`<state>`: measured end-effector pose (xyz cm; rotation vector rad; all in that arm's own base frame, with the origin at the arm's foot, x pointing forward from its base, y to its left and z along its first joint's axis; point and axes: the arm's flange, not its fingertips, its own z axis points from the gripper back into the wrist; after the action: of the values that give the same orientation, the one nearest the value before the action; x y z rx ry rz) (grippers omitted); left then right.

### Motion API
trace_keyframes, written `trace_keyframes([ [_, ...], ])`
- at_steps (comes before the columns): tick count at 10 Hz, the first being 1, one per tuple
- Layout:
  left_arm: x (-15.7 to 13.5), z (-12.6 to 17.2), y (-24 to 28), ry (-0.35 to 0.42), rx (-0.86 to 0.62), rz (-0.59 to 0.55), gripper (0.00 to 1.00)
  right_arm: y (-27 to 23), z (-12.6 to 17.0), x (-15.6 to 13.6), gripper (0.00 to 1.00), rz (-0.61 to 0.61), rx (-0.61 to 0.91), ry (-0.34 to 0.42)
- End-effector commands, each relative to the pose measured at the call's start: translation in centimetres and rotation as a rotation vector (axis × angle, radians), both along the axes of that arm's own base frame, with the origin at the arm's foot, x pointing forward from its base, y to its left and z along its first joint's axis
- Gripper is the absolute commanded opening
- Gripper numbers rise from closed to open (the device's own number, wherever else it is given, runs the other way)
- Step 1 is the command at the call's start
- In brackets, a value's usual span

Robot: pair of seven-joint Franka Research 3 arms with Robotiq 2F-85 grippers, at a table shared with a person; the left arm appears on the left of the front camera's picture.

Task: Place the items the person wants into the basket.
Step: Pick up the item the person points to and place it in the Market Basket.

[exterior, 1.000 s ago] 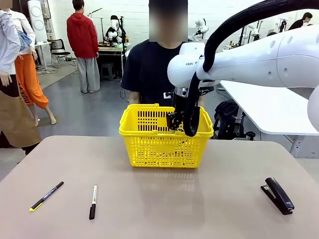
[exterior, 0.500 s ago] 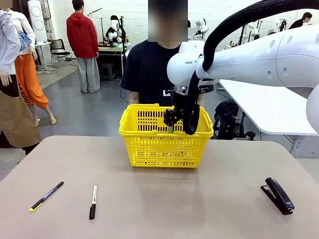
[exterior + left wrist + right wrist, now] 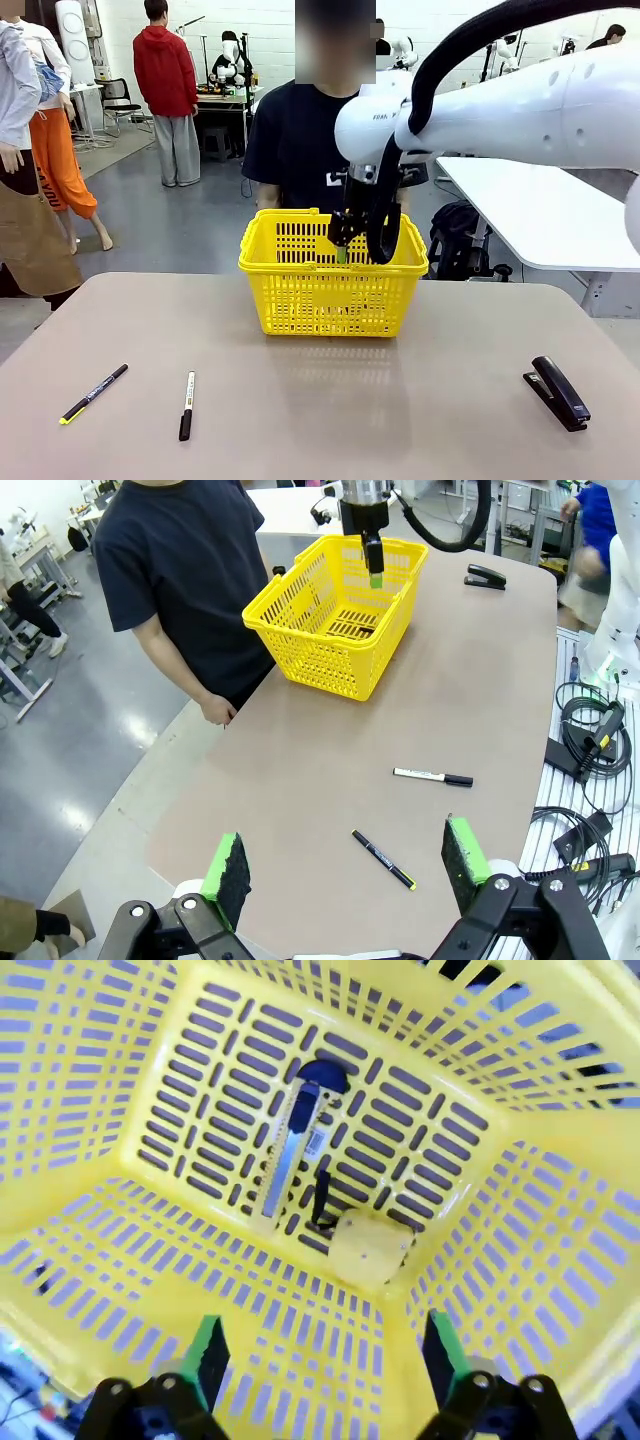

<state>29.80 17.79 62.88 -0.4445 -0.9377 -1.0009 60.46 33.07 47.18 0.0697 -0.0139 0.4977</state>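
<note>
Right gripper (image 3: 322,1352) is lifting over basket (image 3: 300,295), jaws spread — tape measure (image 3: 368,1247) just released; stapler (image 3: 558,392) at four o'clock is waiting.

The right arm (image 3: 540,105) is glossy white with rounded housings, small dark screw holes and grey lettering near the wrist; a thick black cable (image 3: 445,50) runs along it. The left gripper (image 3: 346,858) is black with bright green pads (image 3: 464,848). The person (image 3: 300,140) wears a plain dark navy short-sleeved T-shirt.
</note>
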Motion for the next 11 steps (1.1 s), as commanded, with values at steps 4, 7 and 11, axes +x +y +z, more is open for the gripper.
trace_keyframes([
  [4,-0.1,0.0,0.1,-0.019,-0.009,-0.014,1.0,-10.4,10.9,-19.5,1.0,-0.031,0.016,-0.166],
  [7,-0.1,0.0,0.1,-0.019,-0.009,-0.014,1.0,-19.6,9.8,-28.8,1.0,-0.063,0.059,-0.209],
  [11,-0.1,0.0,0.1,-0.019,-0.009,-0.014,1.0,-26.0,4.8,-31.7,1.0,-0.059,0.102,-0.176],
])
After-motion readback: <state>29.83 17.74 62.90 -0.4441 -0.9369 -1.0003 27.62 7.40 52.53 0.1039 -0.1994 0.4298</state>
